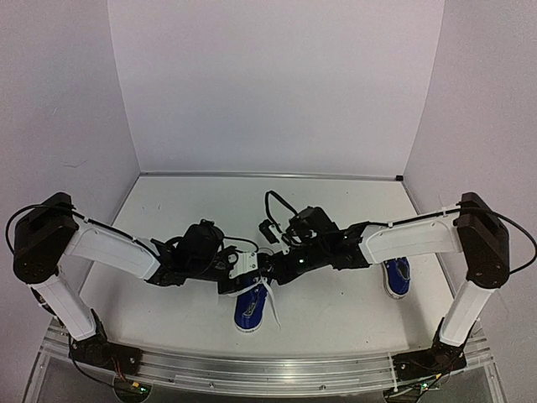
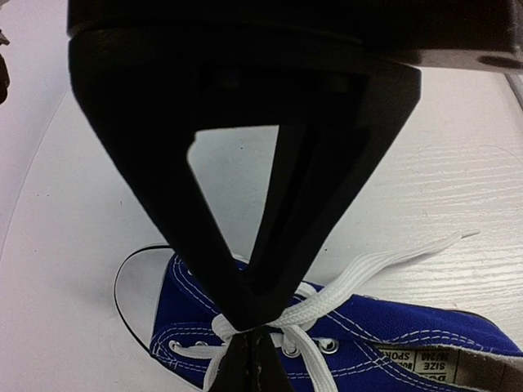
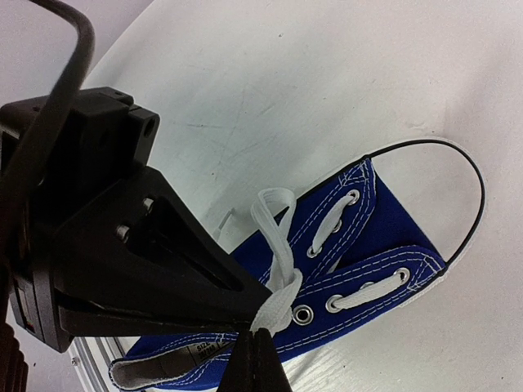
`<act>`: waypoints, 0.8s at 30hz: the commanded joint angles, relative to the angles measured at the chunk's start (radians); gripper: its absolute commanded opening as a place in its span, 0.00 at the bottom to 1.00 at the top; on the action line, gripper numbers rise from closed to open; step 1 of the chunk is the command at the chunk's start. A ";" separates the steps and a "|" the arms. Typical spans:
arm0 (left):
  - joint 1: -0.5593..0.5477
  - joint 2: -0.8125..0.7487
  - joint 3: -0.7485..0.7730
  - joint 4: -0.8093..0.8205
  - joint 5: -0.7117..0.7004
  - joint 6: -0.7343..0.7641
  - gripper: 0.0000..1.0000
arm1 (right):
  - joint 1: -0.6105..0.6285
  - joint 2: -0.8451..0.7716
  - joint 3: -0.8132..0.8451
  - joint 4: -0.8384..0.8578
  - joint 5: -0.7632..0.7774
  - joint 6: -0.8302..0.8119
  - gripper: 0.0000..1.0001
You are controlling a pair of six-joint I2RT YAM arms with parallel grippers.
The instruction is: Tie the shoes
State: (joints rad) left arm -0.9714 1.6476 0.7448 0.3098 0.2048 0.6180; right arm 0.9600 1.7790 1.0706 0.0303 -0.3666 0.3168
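Centrally, laces (image 2: pixel 359 276) are pinched by both jaws — the white counter (image 1: pixel 168 311) is bounded by distant walls (image 1: pixel 277 84).

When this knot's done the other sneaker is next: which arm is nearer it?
Right. The right arm passes just over the spare blue sneaker; the left arm lies far to its left, beyond the sneaker being laced.

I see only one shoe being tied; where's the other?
Top view: the other shoe lies on the right, partly under the right arm.
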 commanded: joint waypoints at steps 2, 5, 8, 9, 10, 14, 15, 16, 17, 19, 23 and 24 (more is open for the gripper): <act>0.002 0.017 -0.007 0.077 -0.015 -0.036 0.00 | -0.004 -0.011 0.019 0.023 0.001 0.013 0.00; 0.002 0.019 -0.008 0.076 -0.016 -0.043 0.00 | -0.004 -0.010 0.016 0.023 -0.001 0.014 0.00; 0.002 0.002 -0.017 0.063 -0.010 -0.041 0.00 | -0.004 -0.008 0.014 0.024 0.001 0.015 0.00; 0.002 -0.007 -0.021 0.058 -0.008 -0.040 0.00 | -0.003 -0.007 0.014 0.024 0.002 0.015 0.00; 0.001 -0.017 -0.027 0.055 -0.007 -0.039 0.00 | -0.003 -0.006 0.014 0.024 0.003 0.015 0.00; 0.002 -0.079 -0.067 0.038 -0.014 -0.035 0.00 | -0.004 -0.003 0.016 0.024 0.000 0.015 0.00; 0.002 -0.093 -0.073 0.028 -0.018 -0.033 0.00 | -0.004 -0.003 0.016 0.023 -0.002 0.015 0.00; 0.002 -0.105 -0.079 0.021 -0.021 -0.031 0.00 | -0.004 -0.001 0.017 0.024 -0.005 0.014 0.00; 0.002 -0.116 -0.083 0.015 -0.024 -0.030 0.00 | -0.003 0.001 0.018 0.024 -0.008 0.013 0.00; 0.002 -0.129 -0.085 0.001 -0.027 -0.031 0.04 | -0.003 0.007 0.021 0.024 -0.012 0.014 0.00; 0.002 -0.135 -0.086 0.006 -0.037 -0.033 0.20 | -0.003 0.011 0.026 0.025 -0.014 0.016 0.00; 0.002 -0.134 -0.085 0.006 -0.036 -0.030 0.24 | -0.003 0.011 0.027 0.025 -0.014 0.016 0.00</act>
State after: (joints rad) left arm -0.9714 1.5426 0.6594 0.3180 0.1803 0.5911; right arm 0.9600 1.7794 1.0706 0.0303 -0.3702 0.3237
